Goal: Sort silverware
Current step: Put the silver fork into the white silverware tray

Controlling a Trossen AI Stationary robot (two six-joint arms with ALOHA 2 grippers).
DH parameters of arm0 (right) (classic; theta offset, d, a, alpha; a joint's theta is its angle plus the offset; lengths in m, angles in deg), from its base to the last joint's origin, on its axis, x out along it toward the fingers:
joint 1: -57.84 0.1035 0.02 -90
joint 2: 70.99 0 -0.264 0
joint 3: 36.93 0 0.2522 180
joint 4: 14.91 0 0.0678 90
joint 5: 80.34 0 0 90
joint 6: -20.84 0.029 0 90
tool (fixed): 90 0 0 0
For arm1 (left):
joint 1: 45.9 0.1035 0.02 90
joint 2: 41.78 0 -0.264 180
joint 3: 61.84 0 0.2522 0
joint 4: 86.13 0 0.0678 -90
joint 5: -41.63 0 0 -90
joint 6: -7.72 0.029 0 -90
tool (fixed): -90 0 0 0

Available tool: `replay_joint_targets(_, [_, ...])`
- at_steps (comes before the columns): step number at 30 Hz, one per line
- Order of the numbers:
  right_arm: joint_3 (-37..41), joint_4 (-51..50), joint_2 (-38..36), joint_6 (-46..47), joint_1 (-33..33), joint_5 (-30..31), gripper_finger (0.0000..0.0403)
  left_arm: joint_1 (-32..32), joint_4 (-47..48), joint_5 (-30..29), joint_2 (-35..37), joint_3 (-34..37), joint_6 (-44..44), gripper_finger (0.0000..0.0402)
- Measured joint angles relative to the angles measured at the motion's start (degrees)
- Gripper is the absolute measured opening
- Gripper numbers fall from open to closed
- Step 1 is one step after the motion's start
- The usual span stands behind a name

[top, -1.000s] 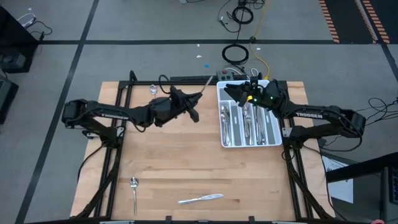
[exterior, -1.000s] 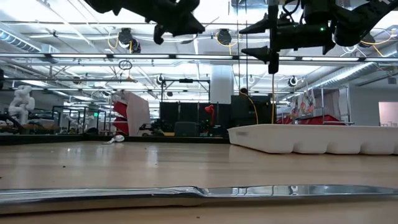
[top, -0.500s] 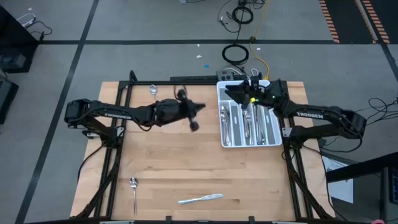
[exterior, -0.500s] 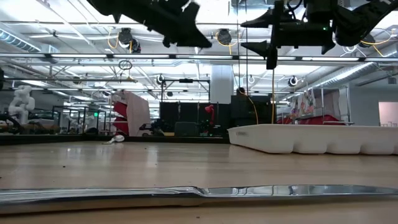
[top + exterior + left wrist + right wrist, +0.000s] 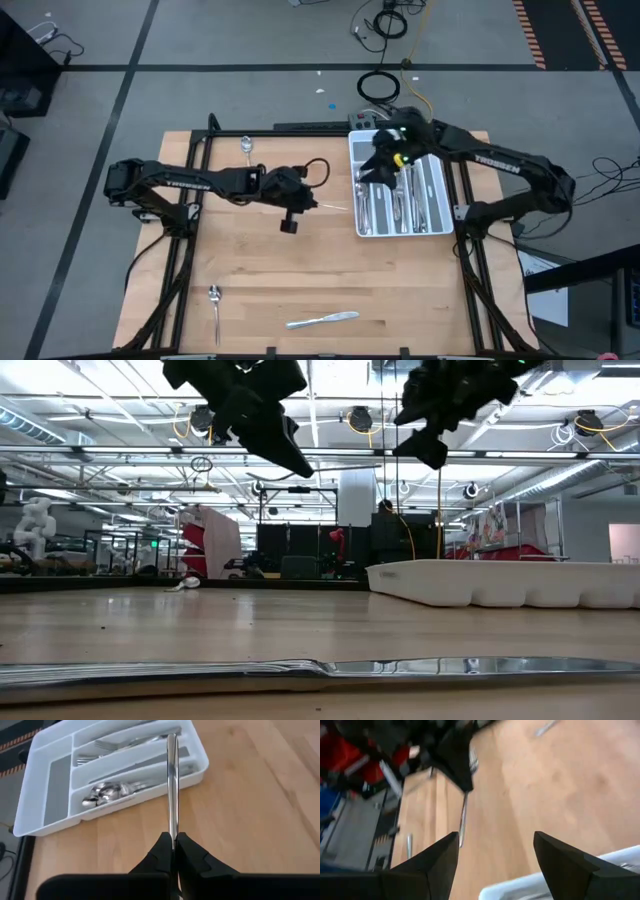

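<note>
Starting at the left of the table (image 5: 300, 290), we noted a spoon (image 5: 215, 300) lying near the front left corner and another spoon (image 5: 246, 146) near the rear edge. Close to the front edge lay a knife (image 5: 322, 320), which in the low view stretched across the foreground (image 5: 320, 670).

Toward the middle, the left gripper (image 5: 300, 206) hung above the wood, well clear of the surface. Its fingers (image 5: 157, 855) were pinched tight on one end of a slim piece of silverware (image 5: 172, 785). We could not tell whether it was a knife or a handle seen edge-on. The piece pointed toward the white tray (image 5: 30, 820).

Further right, the tray (image 5: 355, 190) sat at the rear right of the table. We saw forks (image 5: 125, 742), spoons (image 5: 107, 794) and other pieces lying in its long compartments. The right gripper (image 5: 380, 165) hovered over the left part of the tray. Its fingers (image 5: 440, 865) stood wide apart with nothing between them.
</note>
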Motion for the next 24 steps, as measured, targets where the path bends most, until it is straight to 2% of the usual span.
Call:
replay_joint_targets(3, [-5.3, -5.77, 4.61, -2.34, 2.6, -0.03, 0.0249, 0.01, 0.44, -0.01, 0.0, -1.0, 0.67, 0.001])
replay_joint_targets(9, [-10.76, -6.57, 11.54, -3.21, 6.77, -4.16, 0.0249, -0.66, 0.45, -2.44, 0.0, -2.95, 0.8, 0.001])
replay_joint_targets(24, [-11.93, -4.18, 18.86, 0.44, 8.99, -11.88, 0.0249, -2.0, 0.4, -3.92, 0.0, -3.66, 4.3, 0.001])
